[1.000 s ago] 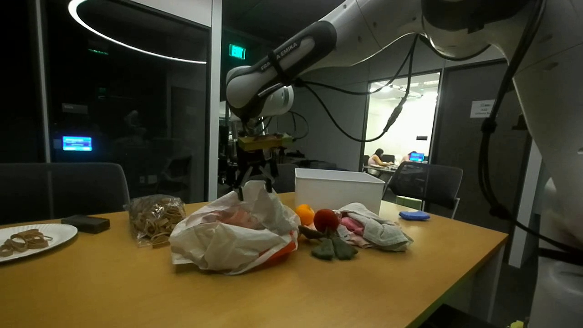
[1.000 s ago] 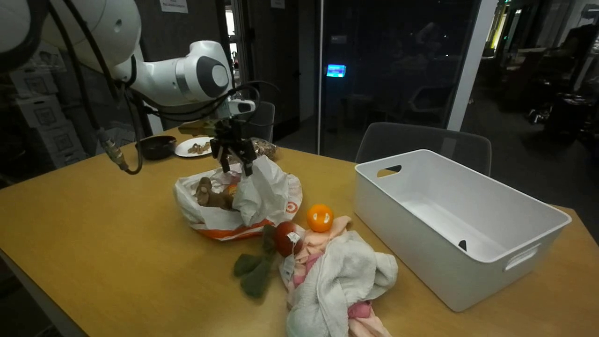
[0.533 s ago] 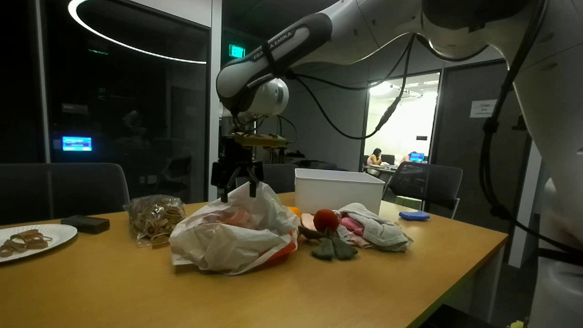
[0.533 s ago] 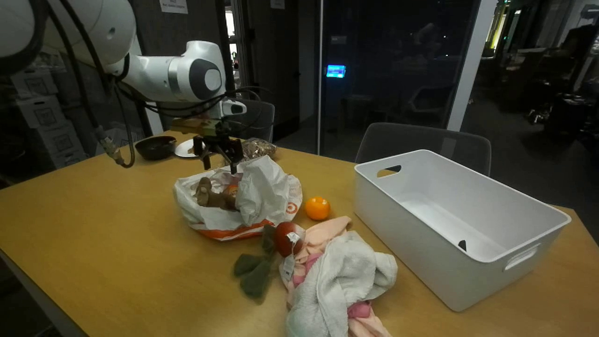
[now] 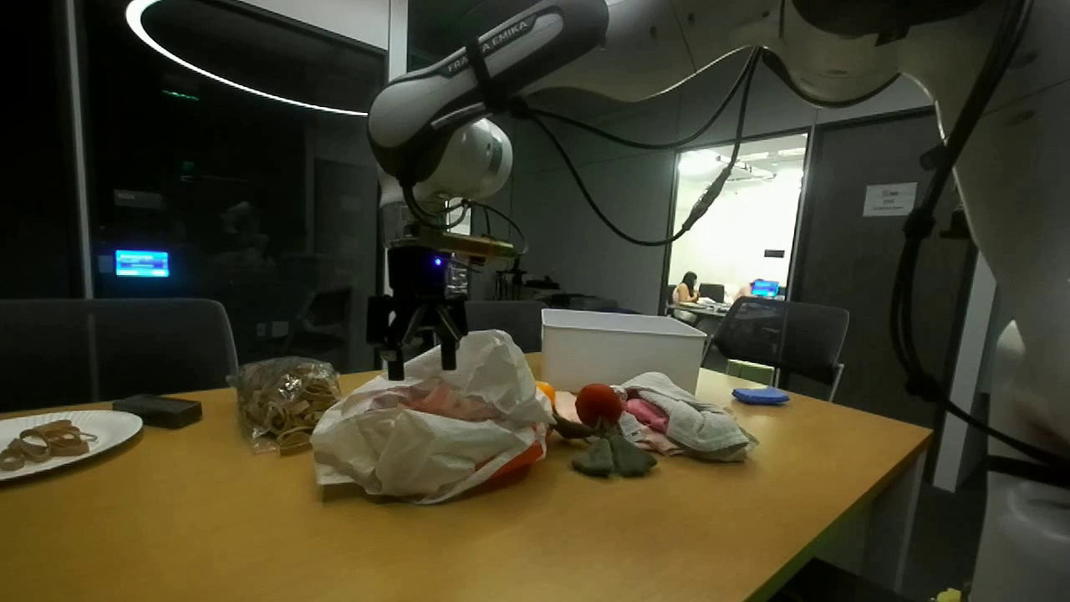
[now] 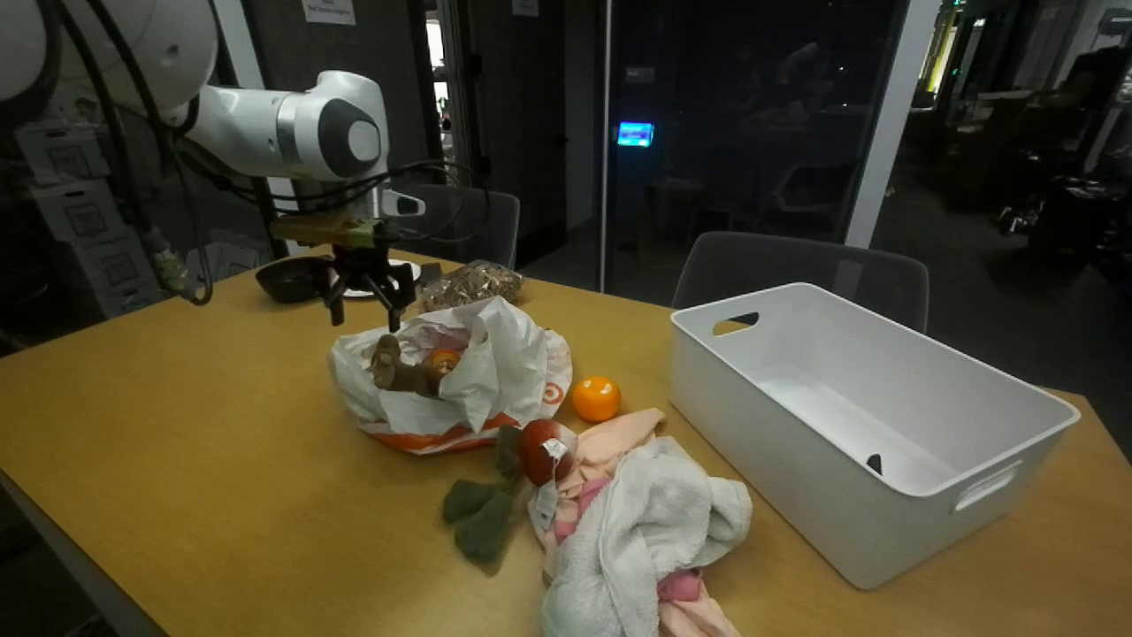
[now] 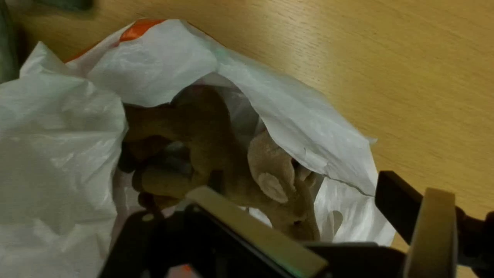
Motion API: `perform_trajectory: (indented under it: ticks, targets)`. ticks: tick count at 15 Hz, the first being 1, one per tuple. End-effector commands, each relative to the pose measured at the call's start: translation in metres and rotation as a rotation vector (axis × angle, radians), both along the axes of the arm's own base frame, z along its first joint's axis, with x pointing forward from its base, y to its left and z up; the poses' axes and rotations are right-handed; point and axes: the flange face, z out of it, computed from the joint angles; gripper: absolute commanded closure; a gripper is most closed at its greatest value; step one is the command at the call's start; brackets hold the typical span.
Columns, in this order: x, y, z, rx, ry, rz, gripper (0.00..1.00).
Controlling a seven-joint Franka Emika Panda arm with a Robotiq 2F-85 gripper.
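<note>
The claw (image 6: 366,320) is spread wide with nothing between its fingers (image 7: 432,231) that I can see, hanging over the mouth of a crumpled white plastic bag (image 6: 517,363). Right under it, inside the bag, there's a brown toy animal (image 7: 212,150), probably on its side. Can't tell if a fingertip brushes the bag.

My worry would be the rim (image 7: 301,123) of that bag: in the wrist view loose white film (image 7: 357,208) sits close to one finger, so coming down here could pinch plastic along with the toy, or only plastic. The flap (image 7: 58,154) by its legs looks like snag material too, and a bag that flimsy would probably get dragged. The orange-red thing (image 6: 444,358) next to the toy could get grabbed too.

Past the bag from the claw, an orange ball (image 6: 597,399) sits on the counter (image 6: 221,425); it's round, so a shoved bag might send it rolling.

Writing: red bullseye (image 6: 552,392) on the bag below the claw, pretty sure that's Target. Above the claw the arm (image 5: 418,117) says FRANKA EMIKA (image 5: 504,38), partly covered. Past the bag, a red round toy (image 6: 538,453) has a white tag (image 6: 546,501), too small to read. Way behind the claw there's a door sign (image 5: 889,199) and a blue screen (image 5: 142,263), can't make out either.
</note>
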Motion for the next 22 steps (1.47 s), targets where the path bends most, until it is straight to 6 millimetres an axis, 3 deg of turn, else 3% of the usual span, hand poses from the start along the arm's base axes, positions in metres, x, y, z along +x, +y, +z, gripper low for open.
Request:
perform_trajectory:
  ticks: [1, 6, 10, 15, 22]
  targets:
    - [0.029, -0.011, -0.016, -0.032, 0.022, 0.034, 0.0]
    - [0.066, -0.039, -0.042, -0.017, 0.033, 0.009, 0.0]
    - [0.078, -0.065, -0.076, 0.05, 0.077, -0.034, 0.0]
    - [0.071, -0.075, -0.101, 0.059, 0.114, -0.058, 0.0]
    - [0.054, -0.068, -0.121, 0.03, 0.225, -0.122, 0.0]
